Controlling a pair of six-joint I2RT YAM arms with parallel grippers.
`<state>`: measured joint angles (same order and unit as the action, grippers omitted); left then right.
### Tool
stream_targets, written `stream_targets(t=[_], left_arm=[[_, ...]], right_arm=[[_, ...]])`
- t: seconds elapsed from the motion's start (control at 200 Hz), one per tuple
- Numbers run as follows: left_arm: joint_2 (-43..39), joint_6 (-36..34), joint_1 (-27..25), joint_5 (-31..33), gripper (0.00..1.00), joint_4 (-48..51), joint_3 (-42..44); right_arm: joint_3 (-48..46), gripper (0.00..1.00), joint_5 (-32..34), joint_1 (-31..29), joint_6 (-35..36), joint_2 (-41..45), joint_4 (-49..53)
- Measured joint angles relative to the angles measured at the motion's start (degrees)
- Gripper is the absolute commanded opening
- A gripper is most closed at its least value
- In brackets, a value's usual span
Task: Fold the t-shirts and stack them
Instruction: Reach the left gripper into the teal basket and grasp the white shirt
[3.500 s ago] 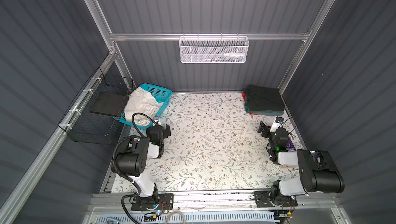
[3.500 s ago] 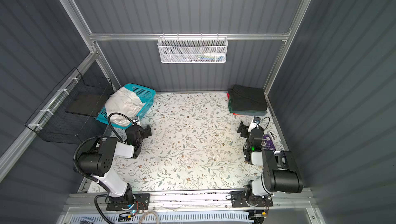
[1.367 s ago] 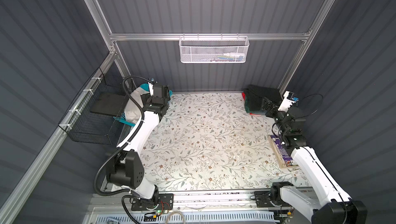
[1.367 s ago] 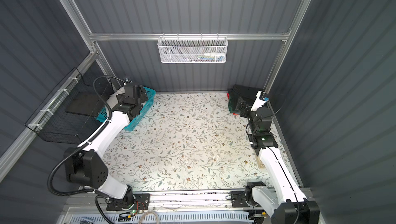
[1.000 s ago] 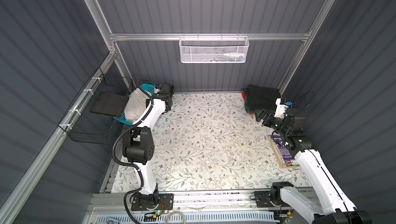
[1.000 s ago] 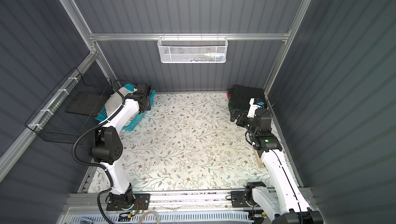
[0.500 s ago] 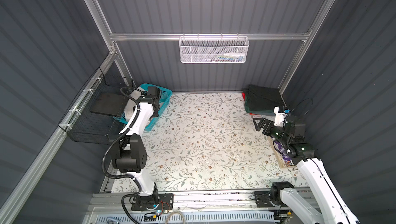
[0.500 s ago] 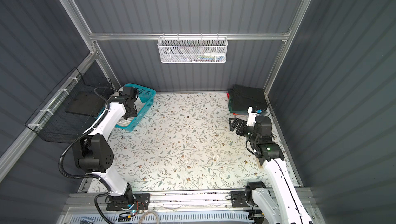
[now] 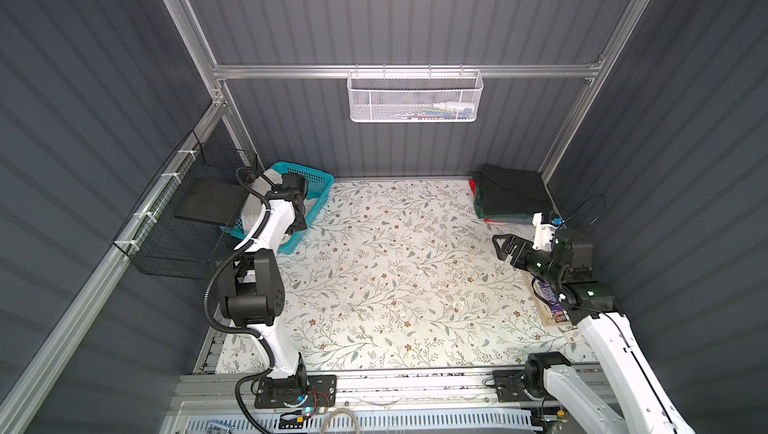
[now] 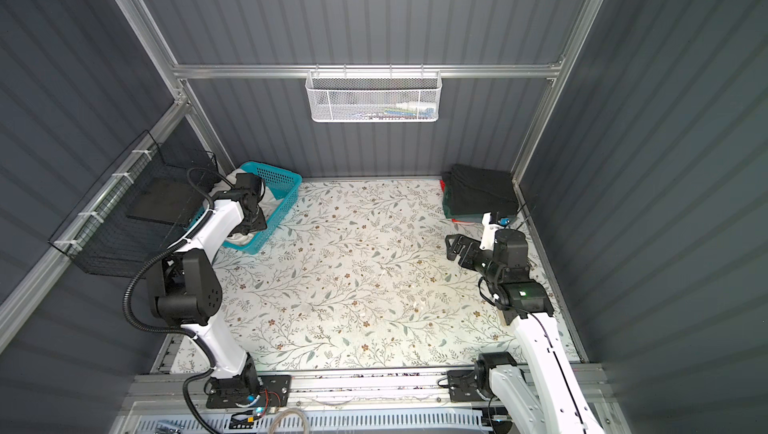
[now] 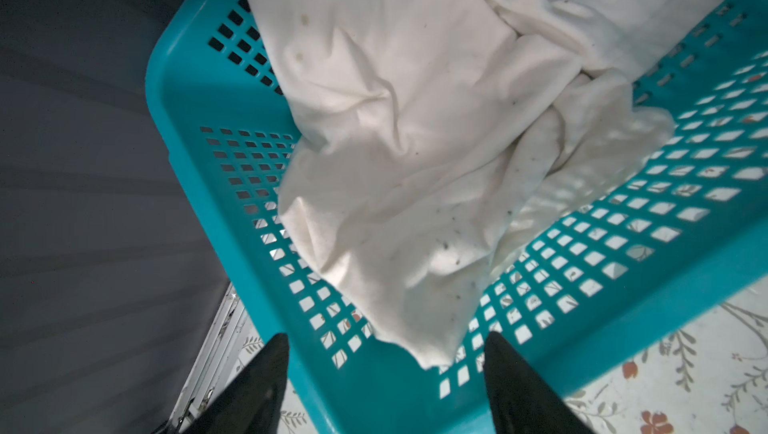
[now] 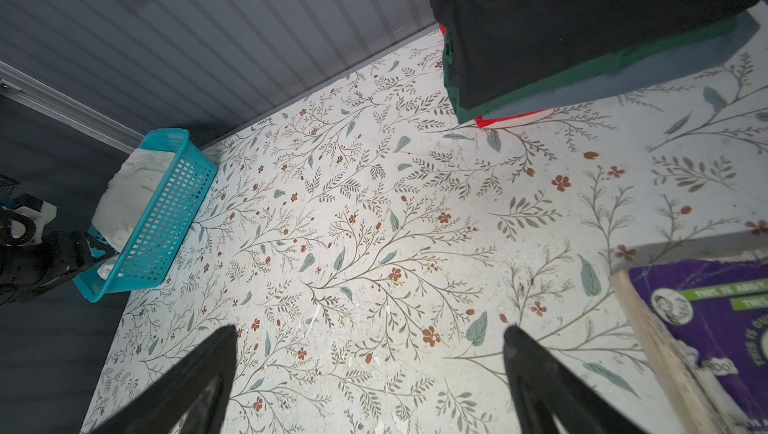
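Just beyond left jaws: white t-shirt (image 11: 395, 141)

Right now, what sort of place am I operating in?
Probably an enclosed robot work cell, not a home: grey ribbed wall panels in an aluminium frame, and the left arm and right arm bolted to a front rail.

t-shirt (image 11: 395, 141): off-white, noted ahead of left gripper (image 11: 384, 340) | basket (image 11: 183, 103): teal, latticed | table covering (image 12: 374, 224): floral-printed | folded shirts (image 12: 582, 16): black, green, grey, red
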<state>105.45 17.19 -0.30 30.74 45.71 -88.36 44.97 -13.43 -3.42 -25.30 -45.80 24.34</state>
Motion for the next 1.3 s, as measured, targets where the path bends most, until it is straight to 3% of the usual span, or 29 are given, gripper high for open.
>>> stream_targets(t=[0.22,0.77,0.825,1.01,1.06,1.301], left_arm=[[1.2,0.3,0.1,-0.4,0.74,-1.6,0.7],[2.4,0.5,1.4,-0.2,0.53,-6.3,3.3],[2.5,0.7,1.6,-0.4,0.48,-6.4,3.4],[3.7,0.6,1.6,-0.9,0.15,-6.6,3.3],[4.0,0.5,1.6,-1.3,0.00,-6.6,3.1],[5.7,0.0,1.6,-2.6,0.00,-3.5,-0.6]], right_arm=[[0.0,0.99,1.1,0.0,0.0,-0.1,0.9],[0.1,0.99,2.1,0.0,1.1,-0.9,2.5],[0.4,0.99,2.1,0.0,1.2,-1.3,2.9],[0.9,0.99,2.1,0.0,0.9,-2.3,3.2],[0.9,0.99,2.0,0.0,0.8,-2.4,3.2],[1.5,0.99,1.7,0.0,0.0,-2.9,3.6]])
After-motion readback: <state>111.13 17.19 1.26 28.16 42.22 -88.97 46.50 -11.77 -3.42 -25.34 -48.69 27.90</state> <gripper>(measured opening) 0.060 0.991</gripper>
